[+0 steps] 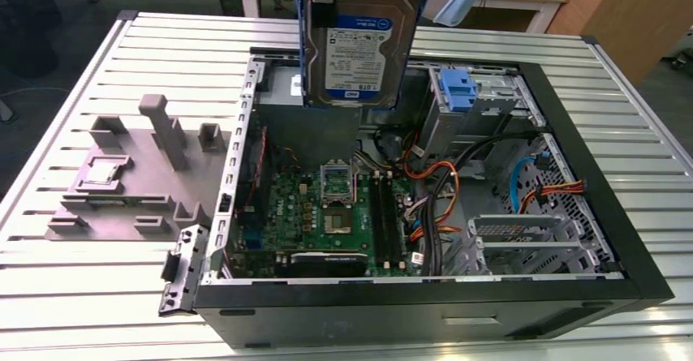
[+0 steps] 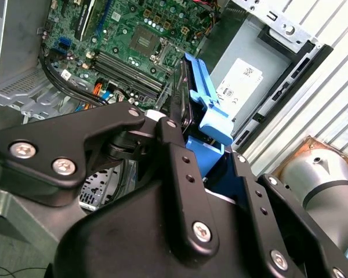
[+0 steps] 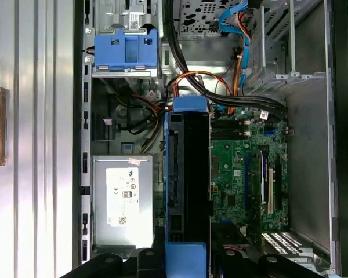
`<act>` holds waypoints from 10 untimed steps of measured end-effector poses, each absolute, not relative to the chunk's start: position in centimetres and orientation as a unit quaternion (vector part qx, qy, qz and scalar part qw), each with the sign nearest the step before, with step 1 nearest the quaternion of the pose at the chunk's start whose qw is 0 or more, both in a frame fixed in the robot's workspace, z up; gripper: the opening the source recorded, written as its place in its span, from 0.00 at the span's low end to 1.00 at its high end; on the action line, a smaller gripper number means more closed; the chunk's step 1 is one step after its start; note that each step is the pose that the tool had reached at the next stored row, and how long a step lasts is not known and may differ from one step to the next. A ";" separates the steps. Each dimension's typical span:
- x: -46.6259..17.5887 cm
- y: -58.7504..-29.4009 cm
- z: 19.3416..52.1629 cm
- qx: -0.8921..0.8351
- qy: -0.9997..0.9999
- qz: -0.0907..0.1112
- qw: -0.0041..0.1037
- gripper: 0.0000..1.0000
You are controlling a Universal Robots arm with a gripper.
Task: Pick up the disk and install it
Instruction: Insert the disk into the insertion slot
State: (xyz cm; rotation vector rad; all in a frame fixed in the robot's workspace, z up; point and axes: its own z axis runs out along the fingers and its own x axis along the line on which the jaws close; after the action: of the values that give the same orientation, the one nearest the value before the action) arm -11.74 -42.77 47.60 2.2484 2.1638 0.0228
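The disk (image 1: 358, 49) is a silver-grey hard drive with a white-and-blue label and blue carrier rails. In the exterior view it hangs upright above the rear of the open computer case (image 1: 433, 300), clear of its parts. My gripper (image 2: 191, 145) is shut on the disk (image 2: 182, 98), with a black finger pressed on each side of the blue carrier. In the first wrist view the disk (image 3: 188, 185) appears edge-on over the case interior, between the power supply and the motherboard, with my gripper (image 3: 188, 260) at its lower end.
Inside the case lie a green motherboard (image 1: 330, 215), orange and black cables (image 1: 439, 182), an upright blue bracket (image 1: 460, 89) and a metal drive cage (image 1: 531, 243). The grey power supply (image 3: 122, 202) sits at one wall. A grey fixture block (image 1: 141, 174) stands on the slatted table at the exterior view's left.
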 end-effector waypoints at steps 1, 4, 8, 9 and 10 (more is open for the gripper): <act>-11.7 -42.8 47.6 0.720 0.693 0.007 0.011 0.37; -11.7 -43.0 47.6 0.720 0.693 0.007 0.011 0.37; -11.7 -43.5 47.5 0.720 0.693 0.007 0.011 0.37; -11.7 -43.7 47.5 0.720 0.693 0.007 0.011 0.37; -11.7 -43.9 47.5 0.720 0.693 0.007 0.011 0.37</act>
State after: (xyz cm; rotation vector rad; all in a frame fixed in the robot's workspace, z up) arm -11.74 -43.92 47.53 2.2472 2.1627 0.0204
